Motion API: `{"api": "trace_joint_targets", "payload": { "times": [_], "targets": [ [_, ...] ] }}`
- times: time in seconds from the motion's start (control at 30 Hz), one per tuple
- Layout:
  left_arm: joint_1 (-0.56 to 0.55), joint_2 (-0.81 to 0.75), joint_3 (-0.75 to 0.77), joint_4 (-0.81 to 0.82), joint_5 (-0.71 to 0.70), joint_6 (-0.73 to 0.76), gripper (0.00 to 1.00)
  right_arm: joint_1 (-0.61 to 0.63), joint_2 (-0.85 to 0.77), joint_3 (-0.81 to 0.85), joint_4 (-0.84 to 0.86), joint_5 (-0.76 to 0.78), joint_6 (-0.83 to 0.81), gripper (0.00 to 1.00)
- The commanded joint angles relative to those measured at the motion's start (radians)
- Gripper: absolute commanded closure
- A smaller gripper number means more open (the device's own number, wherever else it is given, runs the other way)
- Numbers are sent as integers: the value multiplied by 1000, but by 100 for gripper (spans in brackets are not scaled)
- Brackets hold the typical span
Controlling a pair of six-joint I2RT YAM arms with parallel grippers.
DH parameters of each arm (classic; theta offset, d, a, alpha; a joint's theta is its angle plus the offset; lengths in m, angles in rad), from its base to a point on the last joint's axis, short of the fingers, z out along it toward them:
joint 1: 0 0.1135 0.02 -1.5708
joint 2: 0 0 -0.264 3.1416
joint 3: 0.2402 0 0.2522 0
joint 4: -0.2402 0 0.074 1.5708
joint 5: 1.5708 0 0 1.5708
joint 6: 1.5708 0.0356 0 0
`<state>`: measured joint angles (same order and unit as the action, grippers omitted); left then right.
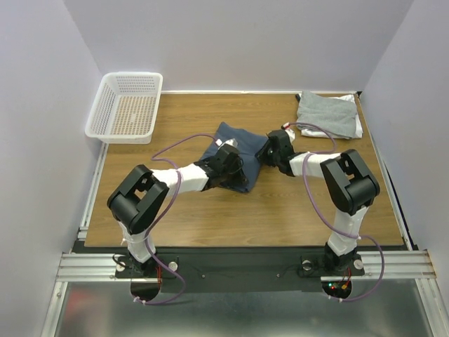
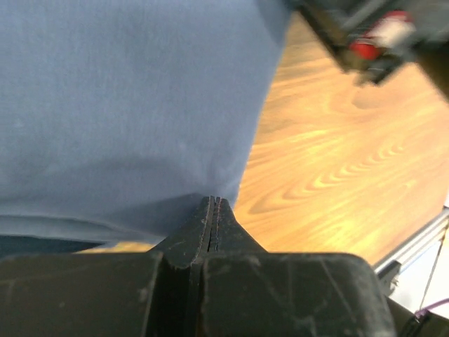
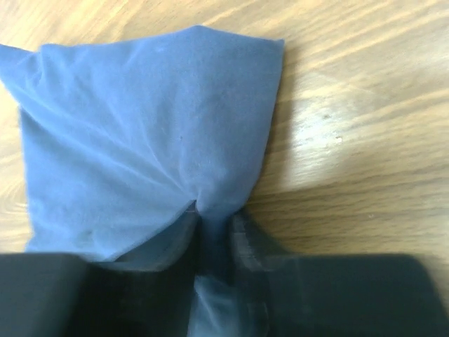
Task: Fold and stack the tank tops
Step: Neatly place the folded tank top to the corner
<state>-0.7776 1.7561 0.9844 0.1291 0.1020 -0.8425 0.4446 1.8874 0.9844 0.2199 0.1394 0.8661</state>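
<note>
Your overhead camera looks down from behind the arms across the whole desk. Wrist cameras sit close behind the left gripper and right gripper, looking past them; all views share the navy tank top ahead.

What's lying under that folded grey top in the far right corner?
A folded white garment peeks out at the right edge of the folded light grey tank top; the rest beneath it is hidden.

Pale bare walls stand well beyond the right pincer on three sides. Under it spreads a wood-grain table, evenly lit, with a metal rail along its near edge.
</note>
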Motion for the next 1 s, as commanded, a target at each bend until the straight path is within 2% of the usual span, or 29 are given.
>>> {"api": "trace_joint_targets", "payload": {
  "times": [0.0,0.07,0.2,0.4,0.67,0.97],
  "targets": [
    [-5,-112,103,-60,19,55,100,-7,64,-12,-217,66,-94,86],
    [4,-157,146,-107,4,81,100,-7,49,17,-253,97,-136,99],
    [35,-246,206,-186,-38,134,100,-7,23,111,-357,158,-258,100],
    [106,-357,238,-269,-39,197,100,-10,33,322,-490,388,-493,100],
    [224,-448,208,-316,16,284,100,-30,154,577,-524,610,-830,100],
    [287,-480,160,-319,36,356,100,-83,294,855,-524,707,-1068,100]
  ]
}}
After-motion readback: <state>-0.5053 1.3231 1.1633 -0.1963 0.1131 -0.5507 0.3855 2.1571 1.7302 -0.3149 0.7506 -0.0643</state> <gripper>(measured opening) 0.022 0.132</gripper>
